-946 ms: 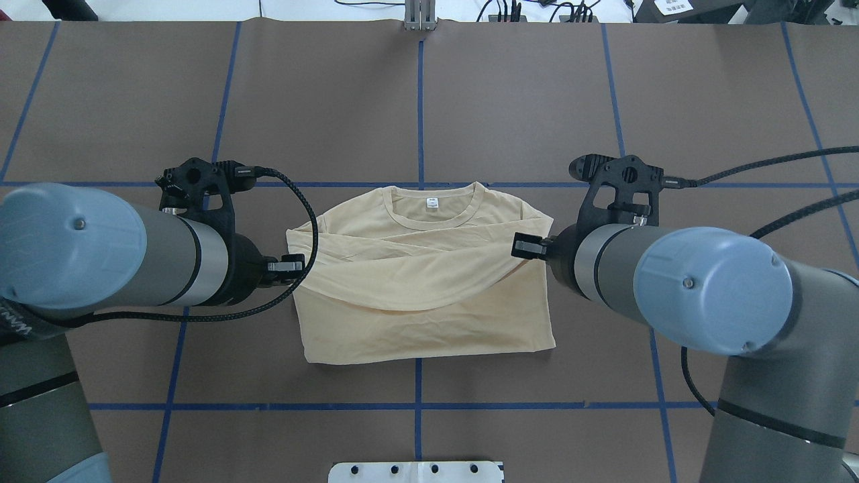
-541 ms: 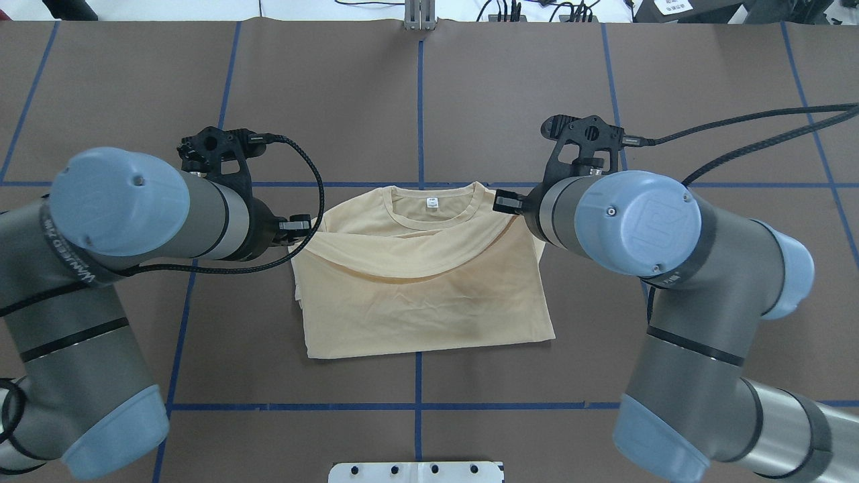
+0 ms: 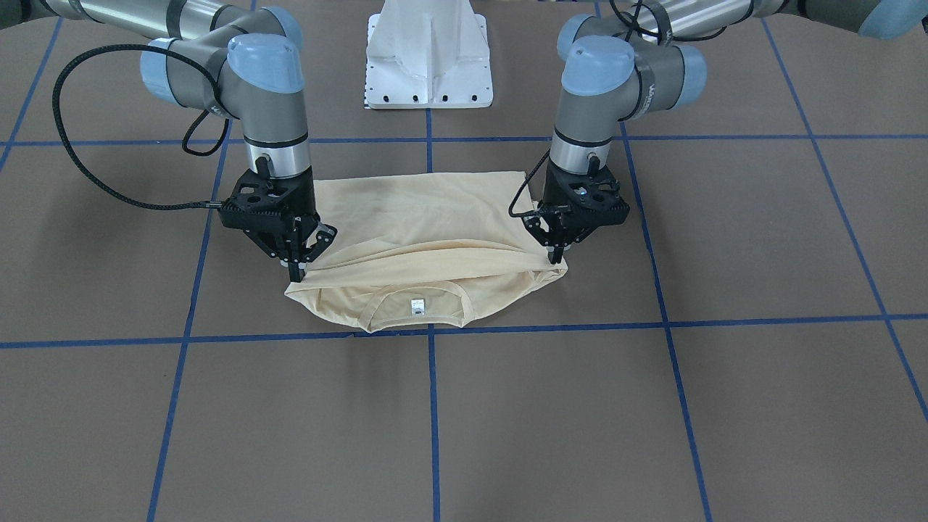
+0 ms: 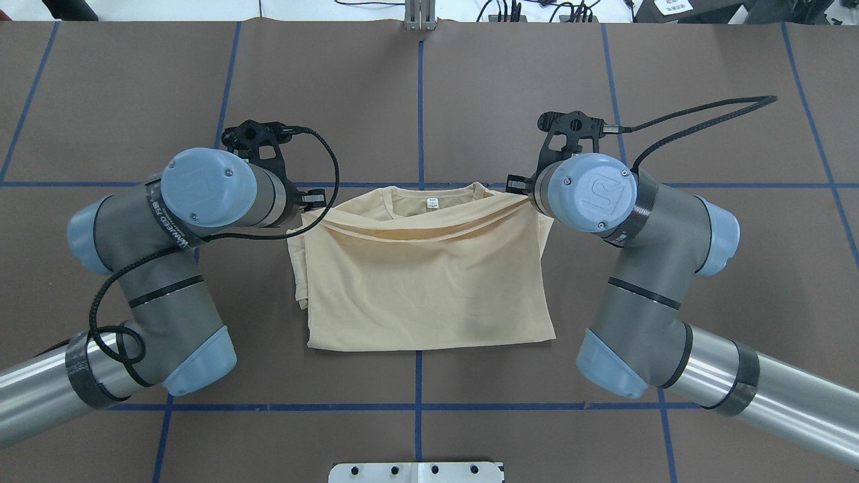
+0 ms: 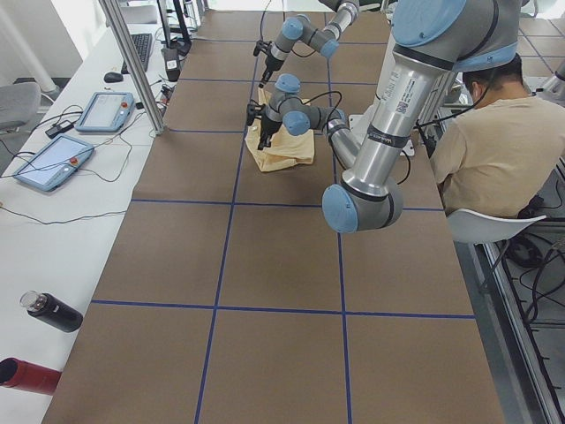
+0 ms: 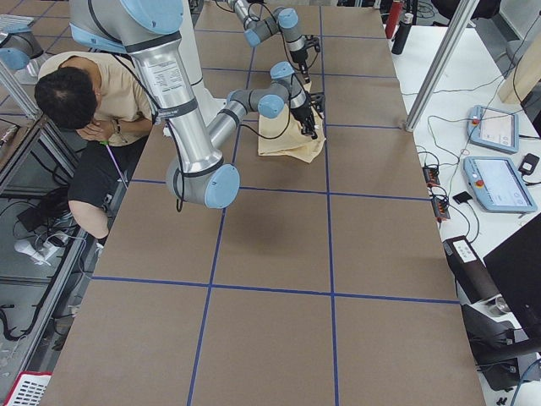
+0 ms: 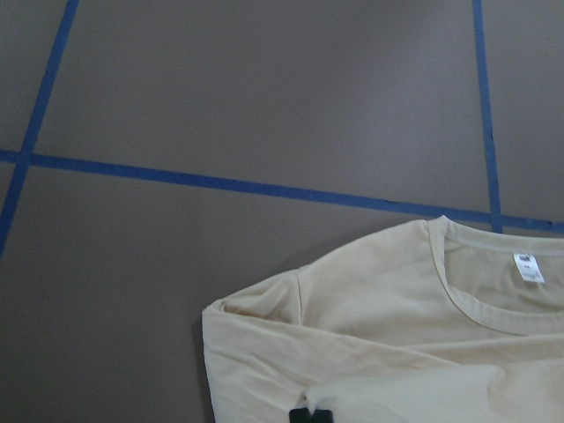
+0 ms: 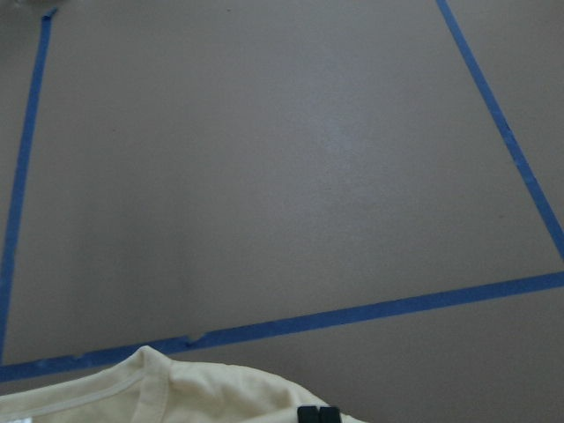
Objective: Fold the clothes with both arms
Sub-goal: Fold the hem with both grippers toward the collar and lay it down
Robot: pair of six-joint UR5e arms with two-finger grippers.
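**Item:** pale cream-yellow thin knit shirt [image 4: 423, 288], lying at the centre of the brown paper-covered surface [image 4: 510, 87] marked with blue tape grid lines [image 4: 420, 107]; in the overhead view the ribbed neck sits at 12 o'clock with the small white neck label [image 4: 433, 202] showing, and the fold line runs along 6 o'clock.

**Holders:** black fingers of the left arm [image 3: 554, 254], closed tight on the corner of the upper layer at 10 o'clock in the overhead view; black fingers of the right arm [image 3: 296, 272], pinched shut on the matching corner at 2 o'clock; the edge held between them sags just short of the neck, raised a little off the layer beneath at both corners.

**Progress, as judged:** sleeves apparently turned in; lower half doubled over the upper half, this fold nearly complete; left to do: lowering the held edge, letting go, and possibly a further fold into a smaller packet.

**Not made out:** in the overhead view both sets of fingers hidden under the wrist joints; in the wrist views only their tips show, cut off at the bottom edge; no print visible on any exposed face; sleeves lost inside the folds; side views too small to read the grip.
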